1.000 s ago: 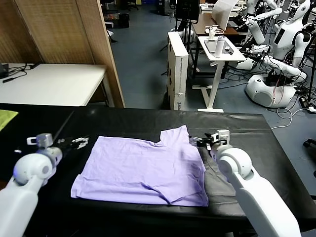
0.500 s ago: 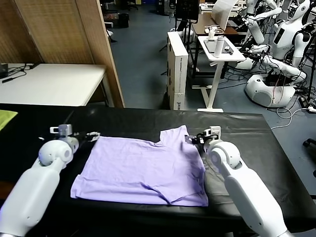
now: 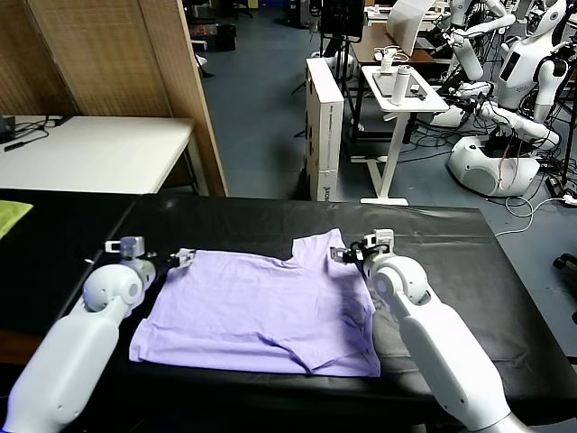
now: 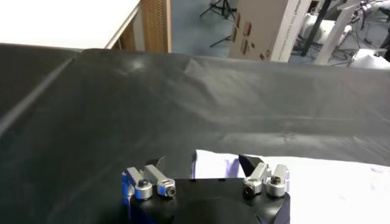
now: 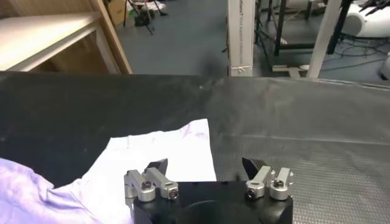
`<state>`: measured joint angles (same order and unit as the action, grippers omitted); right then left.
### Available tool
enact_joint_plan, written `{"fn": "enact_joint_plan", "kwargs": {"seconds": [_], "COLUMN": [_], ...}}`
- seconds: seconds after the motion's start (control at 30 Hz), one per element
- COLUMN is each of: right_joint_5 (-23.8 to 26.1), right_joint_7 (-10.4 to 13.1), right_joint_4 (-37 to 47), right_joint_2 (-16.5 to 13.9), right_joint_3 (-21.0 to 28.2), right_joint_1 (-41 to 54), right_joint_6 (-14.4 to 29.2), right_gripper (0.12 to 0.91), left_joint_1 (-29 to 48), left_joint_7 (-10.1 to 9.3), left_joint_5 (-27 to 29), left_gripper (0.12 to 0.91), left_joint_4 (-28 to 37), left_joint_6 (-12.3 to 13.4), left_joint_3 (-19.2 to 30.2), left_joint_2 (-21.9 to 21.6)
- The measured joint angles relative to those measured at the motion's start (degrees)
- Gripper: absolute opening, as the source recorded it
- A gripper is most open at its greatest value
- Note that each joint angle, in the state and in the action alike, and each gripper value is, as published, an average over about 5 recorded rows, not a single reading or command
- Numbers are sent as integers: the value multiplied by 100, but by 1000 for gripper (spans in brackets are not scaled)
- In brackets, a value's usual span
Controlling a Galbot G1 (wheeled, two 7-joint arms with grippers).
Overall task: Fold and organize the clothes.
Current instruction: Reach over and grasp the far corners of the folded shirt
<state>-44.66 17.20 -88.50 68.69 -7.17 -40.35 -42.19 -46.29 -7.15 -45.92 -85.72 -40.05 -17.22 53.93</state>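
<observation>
A lavender T-shirt (image 3: 261, 311) lay flat on the black table (image 3: 451, 244), with nothing else on the cloth near either gripper; a white desk (image 3: 90, 153) and wooden partition (image 3: 135, 63) stood well beyond the left gripper (image 3: 183, 259), a tall cardboard box (image 3: 325, 126) beyond the right one. A yellow-green cloth (image 3: 11, 215) sat far outside the left arm. Left gripper hovered low at the shirt's far left corner, jaws wide, holding nothing. Right gripper (image 3: 347, 253) hung over the upturned far right sleeve, jaws wide apart too, empty. Both forearms reached forward, wrists level.
</observation>
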Motion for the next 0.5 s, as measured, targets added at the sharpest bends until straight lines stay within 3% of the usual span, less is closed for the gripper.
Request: {"fn": "enact_joint_plan", "kwargs": {"seconds": [0.2, 0.5], "right_joint_5": [39, 78], "right_joint_7": [-57, -83], "right_joint_4": [81, 197], "right_joint_2": [55, 131], "right_joint_3": [-13, -13], "right_joint_1": [23, 110], "right_joint_6": [0, 0], "right_gripper": [773, 758], "left_joint_1": [-18, 51], "left_joint_7": [-1, 6], "left_joint_5": [3, -29], "left_gripper": [840, 804], "left_joint_4": [7, 67], "left_joint_6": [11, 11], "left_joint_3": [0, 11], "left_joint_2": [1, 1]}}
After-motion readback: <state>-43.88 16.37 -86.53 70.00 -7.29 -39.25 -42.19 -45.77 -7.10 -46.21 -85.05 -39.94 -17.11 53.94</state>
